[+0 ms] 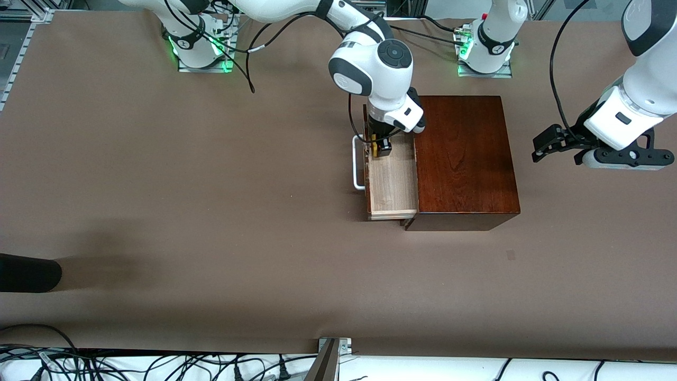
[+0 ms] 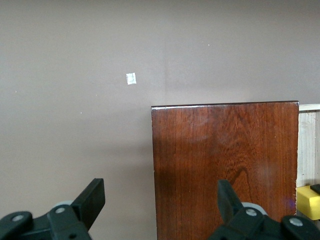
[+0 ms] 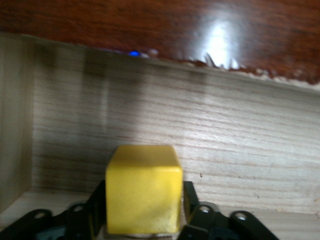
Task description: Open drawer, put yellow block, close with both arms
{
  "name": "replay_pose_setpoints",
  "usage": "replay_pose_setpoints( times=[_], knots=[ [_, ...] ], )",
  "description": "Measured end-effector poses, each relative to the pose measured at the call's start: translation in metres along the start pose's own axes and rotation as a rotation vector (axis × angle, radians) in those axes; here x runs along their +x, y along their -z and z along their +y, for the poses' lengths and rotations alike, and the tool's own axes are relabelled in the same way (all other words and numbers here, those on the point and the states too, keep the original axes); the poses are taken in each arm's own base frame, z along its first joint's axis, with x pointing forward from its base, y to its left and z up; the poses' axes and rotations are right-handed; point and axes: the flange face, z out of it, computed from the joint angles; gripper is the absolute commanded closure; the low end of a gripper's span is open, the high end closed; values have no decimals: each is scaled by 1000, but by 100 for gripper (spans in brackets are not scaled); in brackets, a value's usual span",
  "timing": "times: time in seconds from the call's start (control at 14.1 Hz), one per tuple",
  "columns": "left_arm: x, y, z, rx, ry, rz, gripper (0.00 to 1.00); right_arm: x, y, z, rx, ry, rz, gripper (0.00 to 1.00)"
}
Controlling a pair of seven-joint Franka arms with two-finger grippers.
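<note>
The dark mahogany box [image 1: 465, 159] stands mid-table with its drawer [image 1: 394, 185] pulled out toward the right arm's end, white bar handle [image 1: 358, 164] at its front. My right gripper [image 1: 381, 147] is down inside the drawer, at the end farther from the front camera, opening around the yellow block [image 1: 374, 146]. In the right wrist view the block [image 3: 143, 190] sits between the black fingers [image 3: 192, 200], with the pale drawer wall [image 3: 210, 140] close ahead. My left gripper [image 1: 550, 143] is open and empty, over the table beside the box toward the left arm's end; its view shows the box top [image 2: 225, 150] and the block [image 2: 307, 201].
A dark object [image 1: 26, 272] juts in at the right arm's end, nearer the front camera. A small tape mark [image 1: 510, 255] lies on the brown table nearer the camera than the box. A metal bracket [image 1: 330, 360] sits at the table's front edge.
</note>
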Motion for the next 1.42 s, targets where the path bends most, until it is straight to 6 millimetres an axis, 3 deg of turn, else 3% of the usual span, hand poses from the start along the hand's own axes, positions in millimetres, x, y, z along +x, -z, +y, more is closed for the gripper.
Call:
replay_pose_setpoints(
  times=[0.21, 0.43, 0.57, 0.71, 0.78, 0.92, 1.07, 1.21, 1.42],
  knots=[
    [-1, 0, 1, 0, -3, -4, 0, 2, 26, 7, -23, -31, 35, 0],
    [-4, 1, 4, 2, -19, -28, 0, -9, 101, 16, -67, -134, 71, 0],
    [-8, 12, 9, 3, -76, -54, 0, -34, 153, 28, -95, -206, 76, 0],
    [-13, 21, 21, 3, -137, -74, 0, -82, 195, 57, -116, -298, 91, 0],
    [-15, 22, 26, 2, -165, -79, 0, -116, 213, 78, -110, -362, 113, 0],
    [-17, 21, 33, -4, -263, -88, 0, -197, 241, 122, -100, -492, 162, 0],
    [-20, 14, 49, -47, -473, -119, 0, -273, 259, 151, -103, -595, 172, 0],
    [-20, -5, 78, -100, -712, -157, 0, -330, 277, 162, -111, -675, 158, 0],
    [-29, -53, 152, -329, -904, -252, 0, -403, 299, 152, -80, -799, 150, 0]
  ],
)
